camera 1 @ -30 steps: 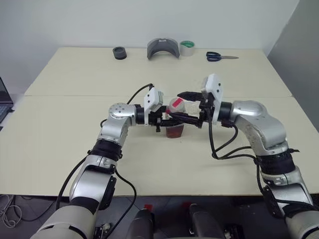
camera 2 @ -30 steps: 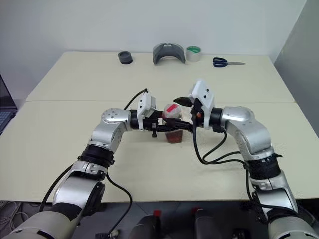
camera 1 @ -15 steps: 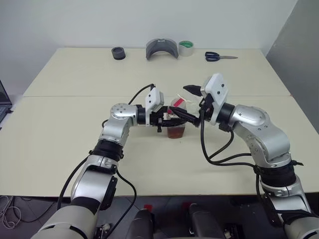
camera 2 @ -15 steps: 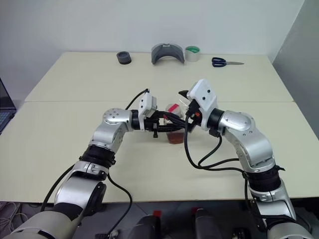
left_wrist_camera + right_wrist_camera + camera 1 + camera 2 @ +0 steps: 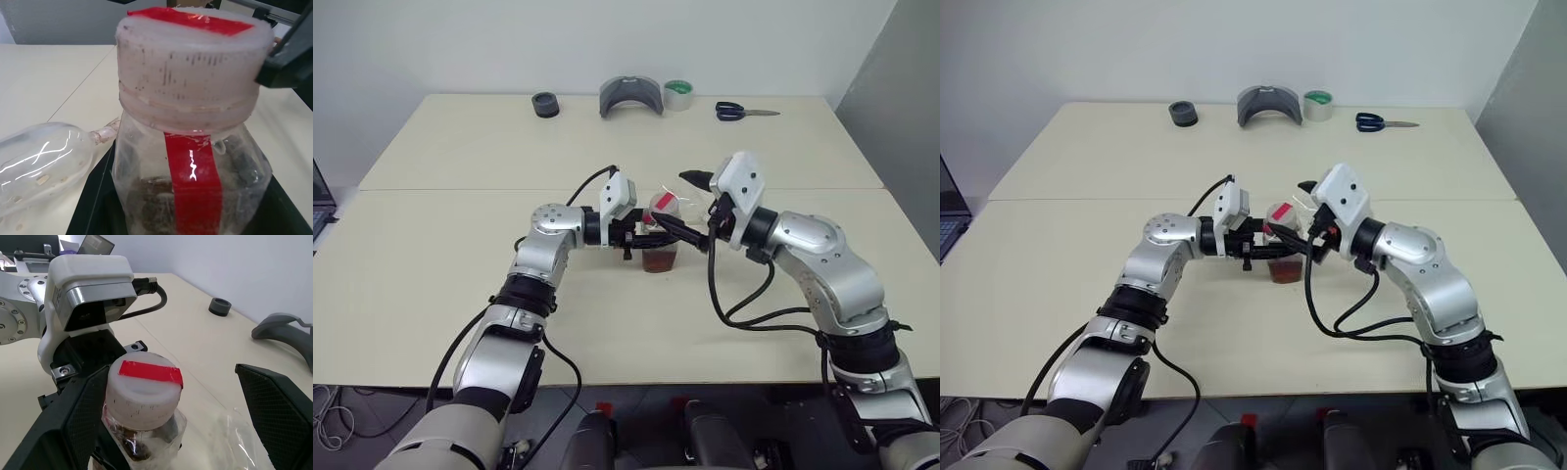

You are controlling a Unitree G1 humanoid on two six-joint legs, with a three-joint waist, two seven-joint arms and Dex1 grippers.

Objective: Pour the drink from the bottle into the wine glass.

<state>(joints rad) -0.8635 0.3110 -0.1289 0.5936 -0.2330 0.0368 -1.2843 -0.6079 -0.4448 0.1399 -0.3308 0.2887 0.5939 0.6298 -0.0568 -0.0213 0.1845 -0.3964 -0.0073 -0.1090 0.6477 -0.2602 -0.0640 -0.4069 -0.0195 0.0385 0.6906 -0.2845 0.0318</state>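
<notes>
A: Starting at our left gripper (image 5: 644, 238): it is clamped on the body of the bottle (image 5: 660, 235), holding it upright near the middle of the table (image 5: 460, 284), cap (image 5: 145, 389) on top with its red strip showing.

B: And our right gripper (image 5: 171, 416) stands spread wide, one black finger (image 5: 73, 426) on each side of the cap, neither pad touching it as far as we can see. So we judge the step in hand is getting the cap off.

A: What could go wrong from here? We think the main risk is the twist. If the right fingers close off-centre on the cap, the bottle may turn in our left grip rather than the cap turning, or tip and spill the drink (image 5: 659, 259) once it loosens.

B: The wine glass (image 5: 44, 166) worries us more. In the left wrist view it appears to lie on its side just beside the bottle, bowl away from the bottle. We cannot tell if they touch. A nudge from either arm might roll it.

A: Agreed. And it would have to stand upright before any pouring, so we count the task as barely begun.

B: Farther out, the scissors (image 5: 744, 111), the tape roll (image 5: 679, 94) and the grey curved piece (image 5: 631, 96) sit along the far edge, well apart from our arms.
</notes>
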